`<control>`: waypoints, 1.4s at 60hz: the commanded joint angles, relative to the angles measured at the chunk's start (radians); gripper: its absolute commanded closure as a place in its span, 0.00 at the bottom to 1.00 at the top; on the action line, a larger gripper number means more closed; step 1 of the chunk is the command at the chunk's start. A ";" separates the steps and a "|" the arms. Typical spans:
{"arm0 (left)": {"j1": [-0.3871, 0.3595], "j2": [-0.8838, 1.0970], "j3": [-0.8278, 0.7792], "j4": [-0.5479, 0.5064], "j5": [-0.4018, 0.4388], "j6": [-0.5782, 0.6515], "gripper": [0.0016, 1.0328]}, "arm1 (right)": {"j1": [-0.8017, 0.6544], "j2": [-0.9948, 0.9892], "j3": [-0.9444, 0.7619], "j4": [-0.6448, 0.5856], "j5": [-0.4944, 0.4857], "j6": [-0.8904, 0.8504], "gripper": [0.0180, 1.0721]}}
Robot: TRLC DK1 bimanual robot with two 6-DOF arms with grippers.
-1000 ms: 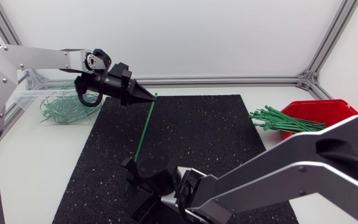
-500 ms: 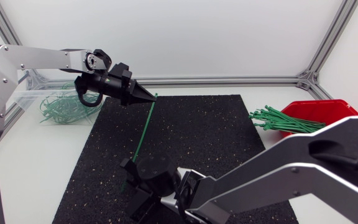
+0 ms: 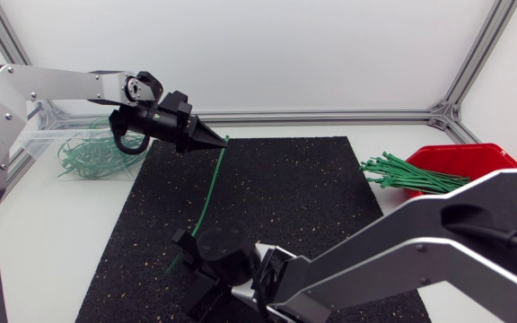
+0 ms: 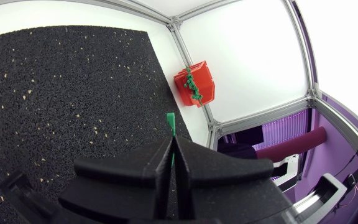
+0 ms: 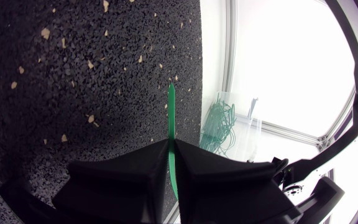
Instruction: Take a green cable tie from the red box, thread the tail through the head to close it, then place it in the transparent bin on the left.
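A green cable tie point(image 3: 209, 193) stretches over the black mat between my two grippers. My left gripper point(image 3: 215, 140) is shut on its far end at the mat's back edge; in the left wrist view a short green tip point(image 4: 171, 122) pokes out past the closed fingers point(image 4: 143, 177). My right gripper point(image 3: 187, 264) sits low at the mat's front and is shut on the tie's near end. In the right wrist view the tie point(image 5: 171, 112) runs out ahead between the pressed fingers. The red box point(image 3: 463, 165) with a bundle of green ties point(image 3: 411, 176) stands at the right. The transparent bin point(image 3: 68, 144) is at the left.
The black speckled mat point(image 3: 285, 193) covers the table's middle. The bin holds several closed green ties point(image 3: 88, 157) and shows ahead of the right gripper too point(image 5: 225, 124). An aluminium frame rail point(image 3: 330, 117) runs along the table's back edge.
The right gripper's fingers have closed onto the tie's near end. The tie's lower part has shifted slightly left and bowed a little. The left arm has stayed where it was.
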 commanded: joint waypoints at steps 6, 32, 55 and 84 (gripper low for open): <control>0.014 0.006 0.001 -0.013 0.013 0.049 0.97 | 0.005 0.025 -0.017 0.003 0.001 -0.008 0.92; 0.036 -0.046 -0.090 -0.019 0.013 0.121 0.97 | -0.006 -0.082 0.003 -0.125 -0.027 0.103 0.94; 0.033 -0.043 -0.097 -0.019 0.013 0.119 0.97 | -0.009 -0.018 -0.021 -0.117 -0.006 0.069 0.38; 0.062 0.028 -0.076 -0.019 0.072 0.064 0.97 | -0.015 0.033 -0.020 0.009 -0.013 0.026 0.54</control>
